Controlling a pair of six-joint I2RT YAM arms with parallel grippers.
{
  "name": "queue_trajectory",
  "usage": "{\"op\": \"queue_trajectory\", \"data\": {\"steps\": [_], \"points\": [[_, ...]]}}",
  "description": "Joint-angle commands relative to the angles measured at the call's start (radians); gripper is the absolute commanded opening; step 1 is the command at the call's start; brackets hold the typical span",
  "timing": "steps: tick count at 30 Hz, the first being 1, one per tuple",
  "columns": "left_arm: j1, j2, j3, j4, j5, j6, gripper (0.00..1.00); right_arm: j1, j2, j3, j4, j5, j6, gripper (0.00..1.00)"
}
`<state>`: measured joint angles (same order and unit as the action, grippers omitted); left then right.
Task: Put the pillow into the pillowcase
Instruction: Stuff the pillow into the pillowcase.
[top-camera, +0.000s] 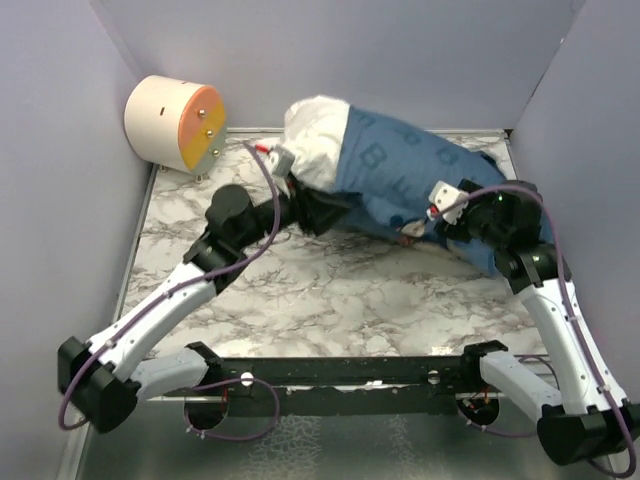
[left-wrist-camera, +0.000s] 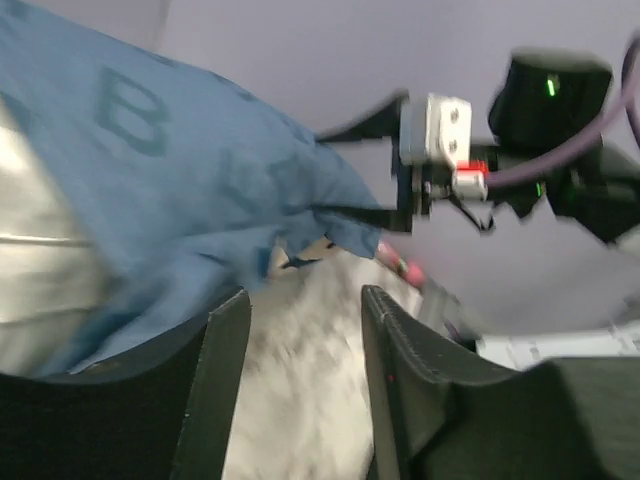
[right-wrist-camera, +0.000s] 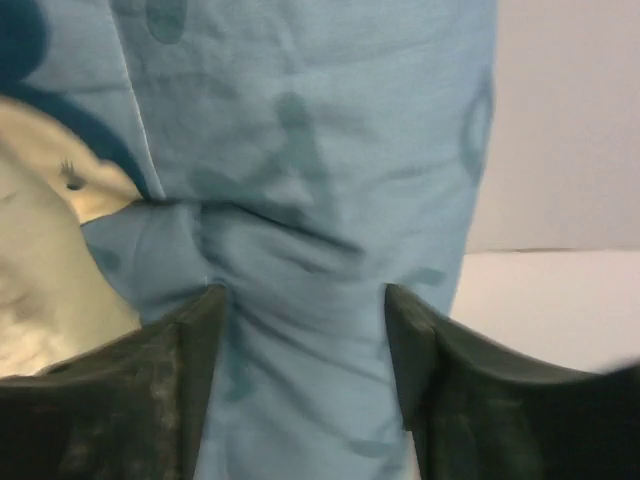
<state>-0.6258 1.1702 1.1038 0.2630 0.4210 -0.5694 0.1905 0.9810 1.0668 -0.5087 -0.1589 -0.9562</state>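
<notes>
The white pillow lies at the back of the table, its right part inside the blue printed pillowcase; its left end sticks out. My left gripper is open and empty at the pillowcase's lower left edge, with bare marble between its fingers; blue cloth lies just to its left. My right gripper is at the pillowcase's lower right edge and also shows in the left wrist view. Its jaws stand wide apart with a bunched fold of the pillowcase between the fingers. A bit of pillow shows at the left.
A cream cylinder with an orange face stands in the back left corner. Grey walls close in the marble table on three sides. A black rail runs along the near edge between the arm bases.
</notes>
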Motion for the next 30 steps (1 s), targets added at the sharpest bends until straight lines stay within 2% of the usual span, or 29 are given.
{"op": "queue_trajectory", "data": {"steps": [1,2,4,6,9,11,13,17,19,20,21,23,26,30], "points": [[-0.038,-0.283,-0.284,0.053,0.03,-0.067,0.53,-0.022,-0.136,-0.05,-0.266,-0.343,0.026,0.77],[-0.038,-0.362,-0.32,-0.015,-0.003,-0.062,0.55,-0.022,-0.141,-0.022,-0.351,-0.436,0.03,0.83],[-0.038,-0.519,-0.35,-0.178,-0.072,-0.035,0.61,-0.022,-0.119,0.035,-0.474,-0.621,0.043,0.86],[-0.039,-0.633,-0.357,-0.327,-0.118,-0.013,0.64,-0.021,-0.079,0.08,-0.481,-0.764,0.088,0.88],[-0.038,-0.728,-0.339,-0.473,-0.243,-0.016,0.66,-0.02,0.009,0.128,-0.381,-0.832,0.22,0.88],[-0.038,-0.702,-0.304,-0.548,-0.334,0.006,0.66,-0.019,0.089,0.16,-0.3,-0.806,0.312,0.88],[-0.038,-0.595,-0.244,-0.602,-0.403,0.057,0.66,-0.013,0.164,0.186,-0.243,-0.745,0.379,0.88],[-0.032,-0.345,-0.093,-0.647,-0.6,0.191,0.68,-0.004,0.237,0.171,-0.215,-0.607,0.376,0.88],[0.019,-0.269,-0.053,-0.624,-0.707,0.249,0.69,-0.004,0.217,0.122,-0.201,-0.512,0.36,0.89],[0.078,-0.245,-0.052,-0.592,-0.717,0.265,0.68,-0.003,0.199,0.092,-0.194,-0.467,0.37,0.88],[0.166,-0.227,-0.063,-0.553,-0.693,0.264,0.68,-0.003,0.179,0.063,-0.189,-0.424,0.367,0.85],[0.361,-0.188,-0.109,-0.45,-0.559,0.219,0.64,-0.004,0.141,0.015,-0.18,-0.368,0.366,0.8],[0.567,-0.068,-0.164,-0.331,-0.359,0.122,0.51,-0.005,0.116,-0.021,-0.17,-0.301,0.369,0.76],[0.607,0.128,-0.177,-0.196,-0.08,0.059,0.41,-0.013,0.143,-0.053,-0.132,-0.177,0.354,0.74]]}}
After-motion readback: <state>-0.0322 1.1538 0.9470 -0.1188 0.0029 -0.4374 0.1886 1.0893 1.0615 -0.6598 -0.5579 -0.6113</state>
